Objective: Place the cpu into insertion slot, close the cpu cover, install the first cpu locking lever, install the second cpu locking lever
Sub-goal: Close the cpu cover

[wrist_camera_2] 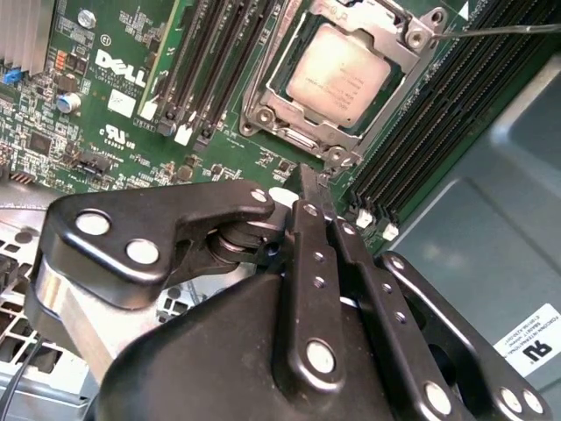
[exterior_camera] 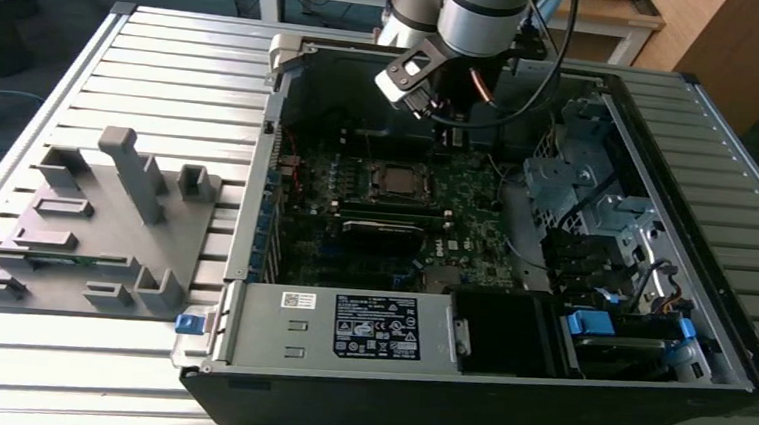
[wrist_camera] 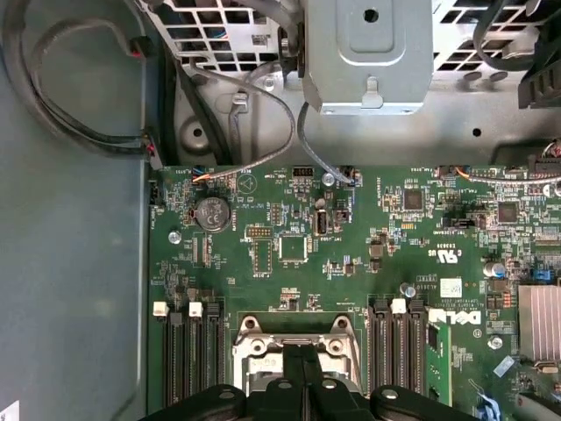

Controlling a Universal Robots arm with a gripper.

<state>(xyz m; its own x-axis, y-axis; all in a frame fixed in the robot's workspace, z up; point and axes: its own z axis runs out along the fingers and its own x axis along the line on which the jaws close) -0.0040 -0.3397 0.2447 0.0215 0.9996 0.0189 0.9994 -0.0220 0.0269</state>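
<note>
Exterior view: the pincer [exterior_camera: 448, 122] hangs inside the case [exterior_camera: 692, 325], near the cpu [exterior_camera: 393, 180]. Second wrist view: its tips are pressed together and empty, likely for pushing, and aim at the cpu cover [wrist_camera_2: 266, 79], seemingly lowered. First wrist view: the insertion slot [wrist_camera: 294, 346] sits just ahead.

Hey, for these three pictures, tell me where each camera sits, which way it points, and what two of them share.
Exterior view: off the arm, above the open black computer case, looking down inside; silver-grey arm and black gripper show.
First wrist view: on the wrist, facing the dark green motherboard; the gripper shows.
Second wrist view: on the wrist, looking past the gripper at the square silver-grey cpu.
Shared: both wrist views show the silver cpu cover.
</note>
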